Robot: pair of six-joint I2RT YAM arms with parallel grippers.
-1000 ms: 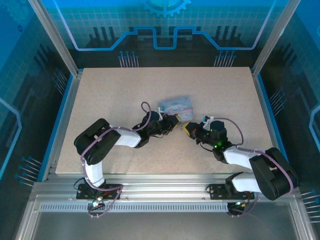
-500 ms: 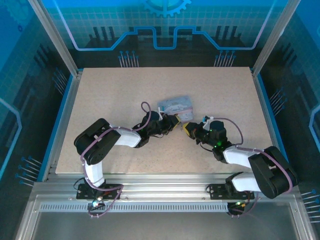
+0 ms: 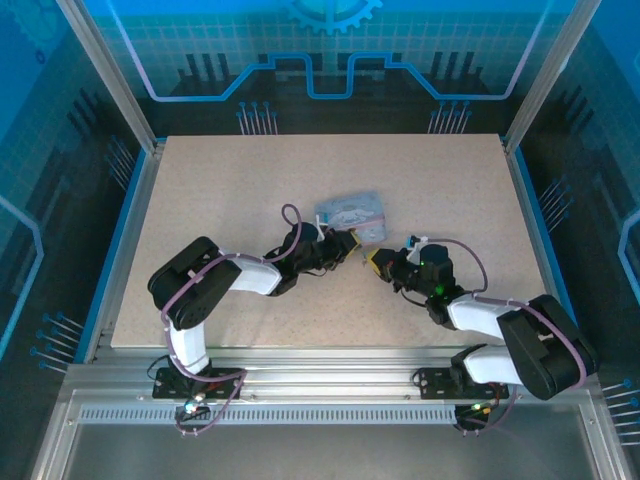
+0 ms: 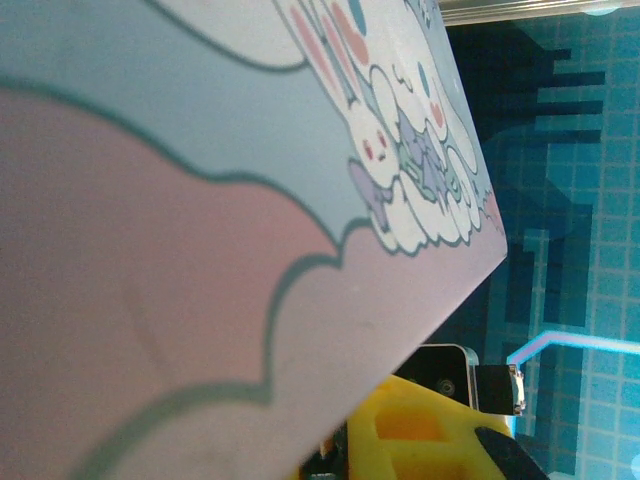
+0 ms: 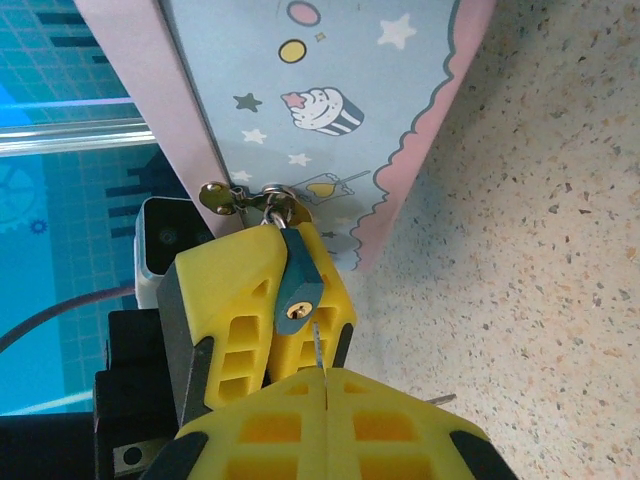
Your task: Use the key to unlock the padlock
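Count: one padlock, one key, one tin, two tools.

- Padlock: hangs at the tin's edge by its silver shackle. Its blue body is clamped between the yellow fingers of the left tool.
- Right tool: closed on the key, a thin sliver standing out of the finger seam. The key's tip is just beside the padlock's lower end; cannot tell whether they touch.
- Tin: sits mid-counter.

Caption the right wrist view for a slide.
Right gripper pinches the key close to the blue padlock, which the left gripper holds at the hasp of the cartoon tin.
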